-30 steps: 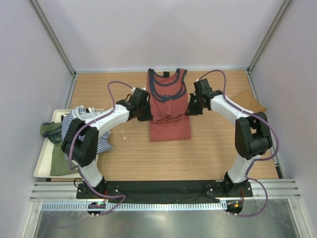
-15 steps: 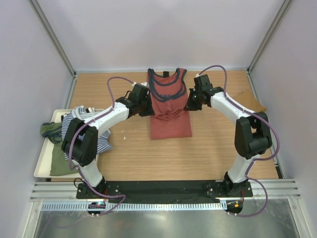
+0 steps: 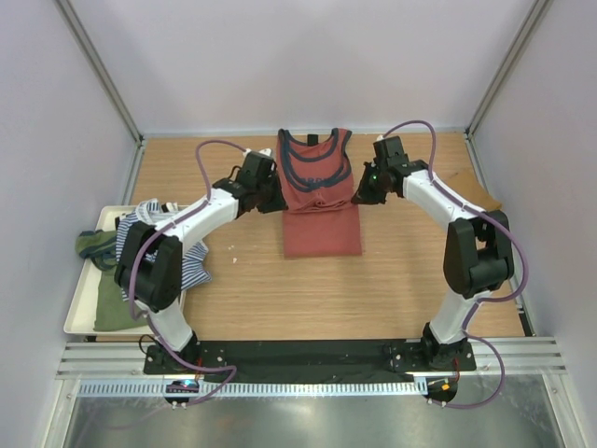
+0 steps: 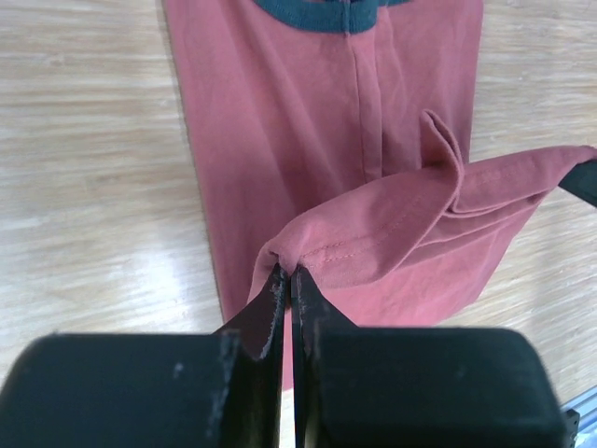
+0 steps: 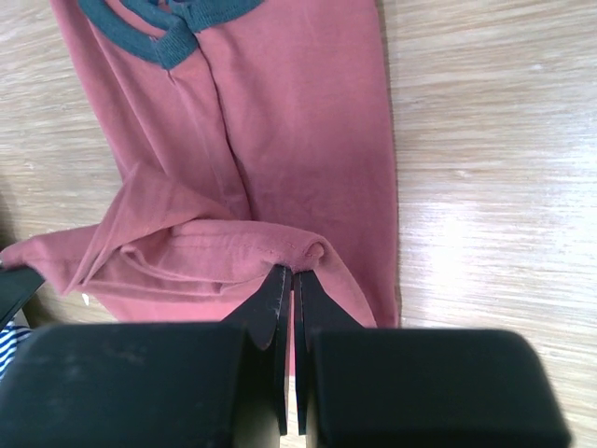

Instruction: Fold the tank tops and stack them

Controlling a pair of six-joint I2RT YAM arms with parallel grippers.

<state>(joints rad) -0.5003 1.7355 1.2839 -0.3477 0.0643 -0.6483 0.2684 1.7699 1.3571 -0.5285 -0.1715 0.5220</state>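
The rust-red tank top (image 3: 322, 233) with navy trim lies flat mid-table, neckline toward the far edge. My left gripper (image 3: 277, 200) is shut on its left hem corner and my right gripper (image 3: 359, 194) is shut on the right one. The hem hangs lifted between them, doubled back over the body. In the left wrist view the jaws (image 4: 287, 273) pinch a stitched fold of red cloth (image 4: 308, 121). The right wrist view shows the same pinch (image 5: 292, 273) on the red cloth (image 5: 298, 112). A navy-white striped tank top (image 3: 179, 247) and an olive green one (image 3: 97, 245) lie on the tray.
A white tray (image 3: 75, 319) sits at the left table edge holding the heap of tops. A tan-brown cloth (image 3: 472, 191) lies flat at the right, behind the right arm. Grey walls close the table on three sides.
Both grippers have moved toward the far edge, carrying the red top's hem farther over its body toward the neckline. More of the lower fold now lies flat.
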